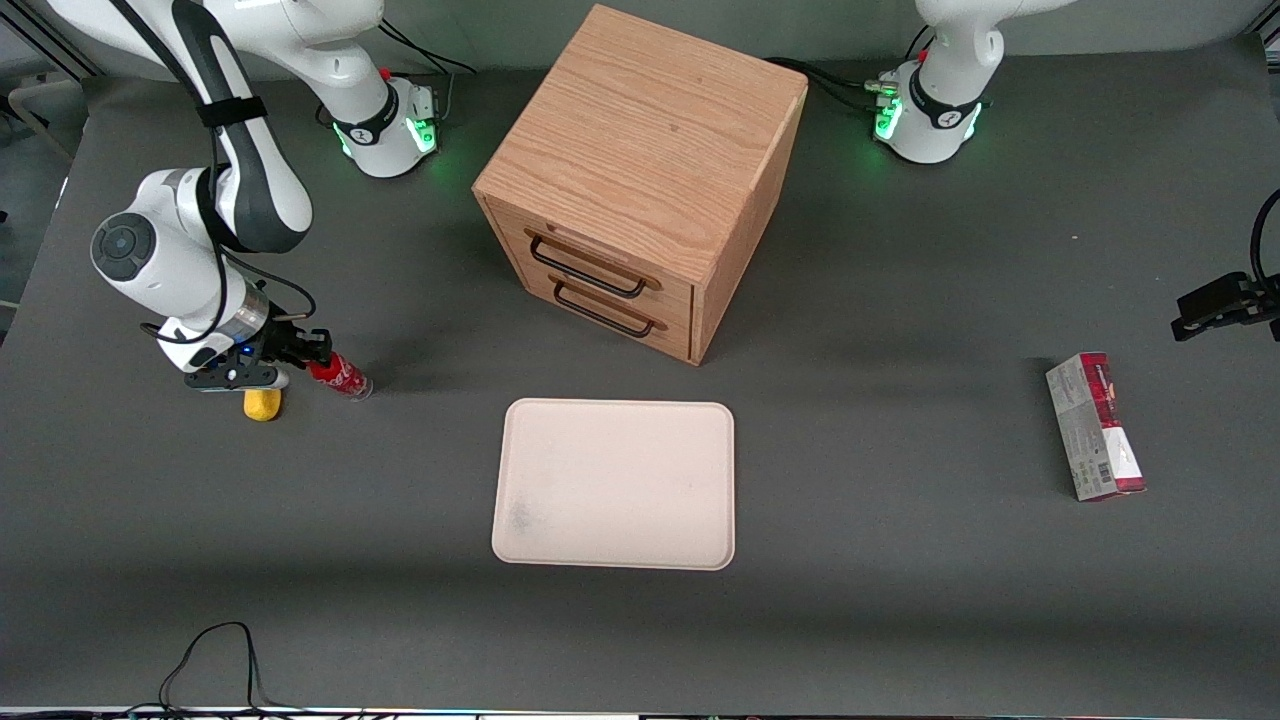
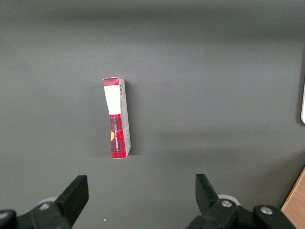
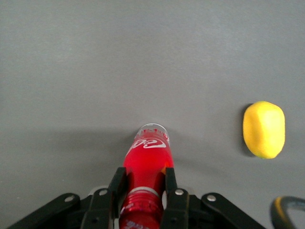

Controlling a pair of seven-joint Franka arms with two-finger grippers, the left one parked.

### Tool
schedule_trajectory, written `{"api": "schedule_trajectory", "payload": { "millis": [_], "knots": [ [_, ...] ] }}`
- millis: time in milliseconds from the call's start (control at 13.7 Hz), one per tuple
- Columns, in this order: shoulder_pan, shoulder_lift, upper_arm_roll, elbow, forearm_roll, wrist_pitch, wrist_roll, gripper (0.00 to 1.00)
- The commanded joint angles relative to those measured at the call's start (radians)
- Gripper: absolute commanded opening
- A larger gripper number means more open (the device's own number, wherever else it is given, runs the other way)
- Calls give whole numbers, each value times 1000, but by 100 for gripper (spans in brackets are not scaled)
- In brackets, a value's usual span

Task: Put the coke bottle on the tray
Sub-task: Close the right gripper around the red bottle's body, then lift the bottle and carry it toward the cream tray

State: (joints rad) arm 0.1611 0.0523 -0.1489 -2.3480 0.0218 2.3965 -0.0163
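The coke bottle (image 1: 345,378), small and red with white lettering and a clear base, stands upright near the working arm's end of the table, its cap end toward my gripper (image 1: 318,362). In the right wrist view the gripper (image 3: 144,175) is shut on the bottle (image 3: 147,160), with one black finger on each side of its neck and shoulder and the clear base pointing away. The cream-white tray (image 1: 615,485) lies flat in the middle of the table, nearer the front camera than the bottle, and nothing is on it.
A yellow lemon-like lump (image 1: 262,404) lies just beside the gripper, also in the right wrist view (image 3: 263,129). A wooden two-drawer cabinet (image 1: 640,180) stands farther back than the tray. A red-and-grey carton (image 1: 1095,425) lies toward the parked arm's end.
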Motion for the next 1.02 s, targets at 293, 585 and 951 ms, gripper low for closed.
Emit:
{"api": "schedule_trajectory", "payload": {
  "millis": [293, 585, 951],
  "knots": [
    [3, 69, 57, 494, 23, -452, 19, 9],
    [0, 205, 103, 919, 23, -735, 22, 9],
    [-2, 518, 260, 1403, 18, -913, 24, 13]
  ]
}}
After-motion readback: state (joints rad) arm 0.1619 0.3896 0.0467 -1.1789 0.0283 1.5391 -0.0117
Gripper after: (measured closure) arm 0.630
